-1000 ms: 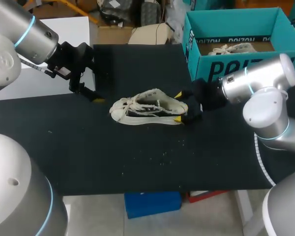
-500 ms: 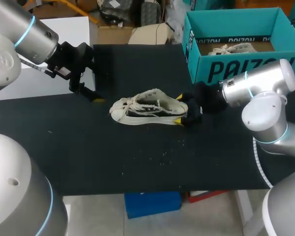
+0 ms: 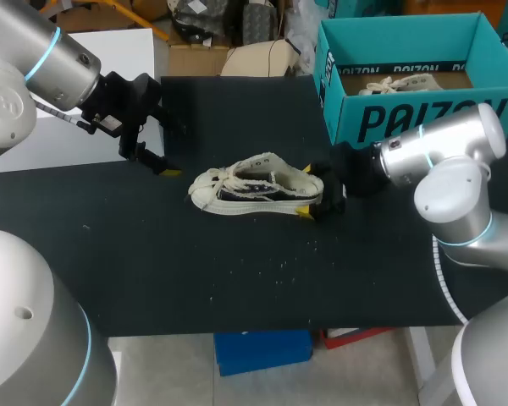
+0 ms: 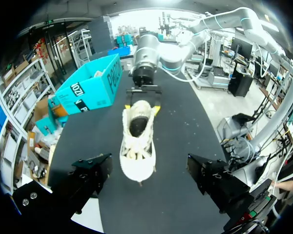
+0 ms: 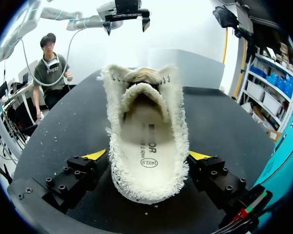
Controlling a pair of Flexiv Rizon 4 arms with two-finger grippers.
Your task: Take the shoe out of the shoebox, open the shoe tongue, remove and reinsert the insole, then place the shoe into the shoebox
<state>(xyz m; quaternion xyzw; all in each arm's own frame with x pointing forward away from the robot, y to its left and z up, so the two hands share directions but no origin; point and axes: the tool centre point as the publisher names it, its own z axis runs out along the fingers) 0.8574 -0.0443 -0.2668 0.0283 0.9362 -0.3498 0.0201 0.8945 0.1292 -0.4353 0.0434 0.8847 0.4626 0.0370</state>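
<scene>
A cream low-top shoe (image 3: 254,188) lies upright on the black table (image 3: 237,279), toe toward my left arm. In the right wrist view its heel and open top (image 5: 146,146) sit between the fingers of my right gripper (image 5: 147,156), which is open and straddles the heel (image 3: 309,189). My left gripper (image 3: 157,165) is open and well short of the toe; in its own view the shoe (image 4: 137,141) lies ahead of its fingers (image 4: 90,175). The teal shoebox (image 3: 406,118) stands at the back right.
A second cream shoe (image 3: 398,83) lies inside the shoebox. Small pale crumbs (image 3: 279,266) are scattered on the table in front of the shoe. The front and left of the table have bare black surface.
My right gripper has moved a little further down at the shoe's heel. The shoe and my left arm have stayed put.
</scene>
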